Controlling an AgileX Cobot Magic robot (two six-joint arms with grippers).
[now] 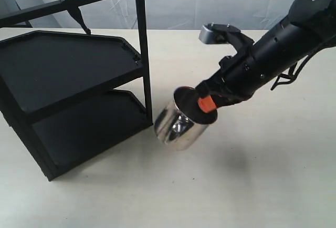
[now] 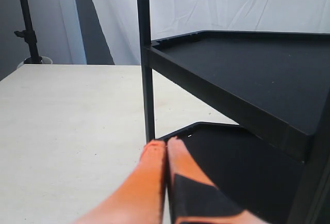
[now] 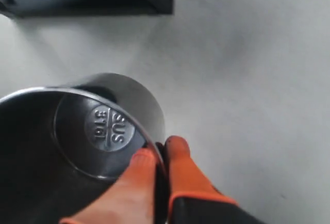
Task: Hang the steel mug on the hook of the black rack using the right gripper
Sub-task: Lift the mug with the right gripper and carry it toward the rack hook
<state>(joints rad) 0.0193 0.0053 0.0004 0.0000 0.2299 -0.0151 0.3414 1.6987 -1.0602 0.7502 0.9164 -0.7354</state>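
Exterior view: your right tool grasps steel mug by rim, mug tilted, open mouth toward arm, held just beside black rack lower front post, above bench. Hook sits on top crossbar, well apart from mug.

Left wrist view: your left tool clenched, orange fingers pressed together, nothing between, near rack's lower tray.

Right wrist view: right tool fingers pinch mug wall, one inside, one outside; base stamp "SUS 316" visible.
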